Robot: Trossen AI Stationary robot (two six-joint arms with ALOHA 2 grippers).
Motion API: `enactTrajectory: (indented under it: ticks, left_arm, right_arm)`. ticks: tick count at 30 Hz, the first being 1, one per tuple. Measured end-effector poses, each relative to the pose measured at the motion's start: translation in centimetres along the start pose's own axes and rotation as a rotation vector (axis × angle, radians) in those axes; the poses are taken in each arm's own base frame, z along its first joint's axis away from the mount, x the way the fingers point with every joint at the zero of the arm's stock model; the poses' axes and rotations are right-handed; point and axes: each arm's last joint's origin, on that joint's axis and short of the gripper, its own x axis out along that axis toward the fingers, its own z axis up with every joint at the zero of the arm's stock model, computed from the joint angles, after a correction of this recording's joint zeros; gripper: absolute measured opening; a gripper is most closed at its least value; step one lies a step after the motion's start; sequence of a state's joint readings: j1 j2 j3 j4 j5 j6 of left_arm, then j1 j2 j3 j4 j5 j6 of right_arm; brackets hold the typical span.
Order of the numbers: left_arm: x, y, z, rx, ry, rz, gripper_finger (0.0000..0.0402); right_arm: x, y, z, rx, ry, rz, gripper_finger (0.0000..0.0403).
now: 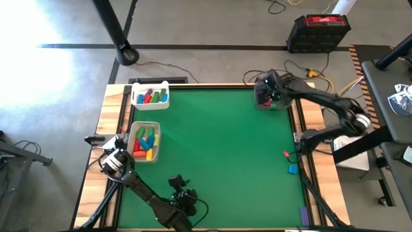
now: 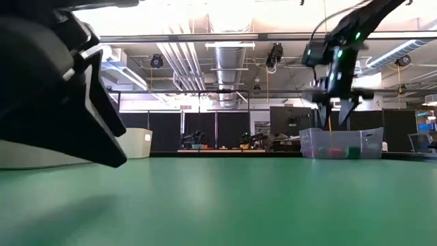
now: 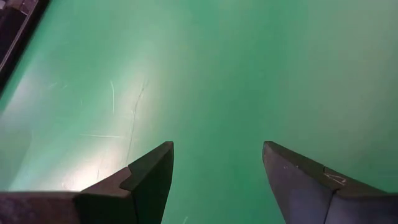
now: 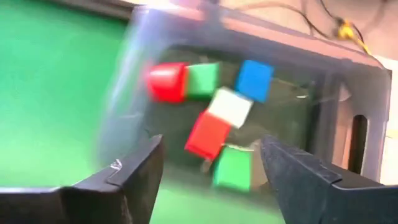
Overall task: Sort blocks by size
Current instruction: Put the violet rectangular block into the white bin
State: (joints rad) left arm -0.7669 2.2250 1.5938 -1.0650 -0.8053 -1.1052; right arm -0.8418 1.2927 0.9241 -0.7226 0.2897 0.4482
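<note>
High view puts the right gripper (image 1: pixel 269 96) at about one o'clock on the green table (image 1: pixel 219 154), hanging over a clear tray (image 4: pixel 249 118) that its arm mostly hides. Two white trays of longer blocks sit near ten o'clock: the upper tray (image 1: pixel 150 95) and the lower tray (image 1: pixel 145 141). A small red block (image 1: pixel 286 153), a blue block (image 1: pixel 293 169) and a purple block (image 1: pixel 304 213) lie loose along the three-to-five o'clock edge.

From where I stand, the risk is those strays: they sit close to the wooden rim, and a careless nudge could push them off.

Right wrist view shows what the overhead hides: small cubes (image 4: pixel 208 118), red, green, blue and white, in the clear tray, with the jaws apart and holding nothing. Left wrist view shows the left gripper (image 3: pixel 217 180) at six o'clock, jaws apart over bare felt.
</note>
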Motion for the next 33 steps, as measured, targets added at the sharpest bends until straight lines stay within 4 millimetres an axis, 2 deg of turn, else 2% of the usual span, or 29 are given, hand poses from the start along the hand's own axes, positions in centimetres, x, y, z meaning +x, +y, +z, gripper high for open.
enactTrajectory:
  ticks: [3,7,11,15,18,25,30,33]
  left_arm:
    - [-0.1,0.0,0.3,0.011,-0.021,0.005,0.0231]
    - [-0.1,0.1,0.5,0.027,-0.094,0.044,0.0231]
    - [0.4,0.4,1.1,0.024,-0.166,0.095,0.0231]
    - [1.1,0.6,1.9,-0.019,-0.193,0.108,0.0231]
    - [1.7,0.8,2.5,-0.053,-0.193,0.107,0.0231]
    - [2.1,0.8,3.0,-0.079,-0.201,0.107,0.0231]
    - [2.1,0.9,3.1,-0.084,-0.234,0.124,0.0231]
    - [2.1,0.9,3.1,-0.087,-0.256,0.135,0.0231]
  right_arm:
    - [-3.2,1.1,-2.0,-0.086,-0.025,0.066,0.0263]
    - [-6.9,3.1,-7.1,-0.101,0.009,0.215,0.027]
    - [-8.7,4.9,-12.9,-0.119,0.16,0.373,0.0261]
    - [-10.3,6.2,-18.6,-0.179,0.301,0.425,0.0244]
    - [-11.6,7.2,-22.1,-0.254,0.326,0.457,0.0231]
    - [-14.9,9.6,-28.4,-0.448,0.355,0.472,0.0198]
    - [-16.7,11.4,-32.5,-0.595,0.555,0.42,0.0164]
    - [-17.1,12.3,-34.3,-0.657,0.711,0.315,0.0137]
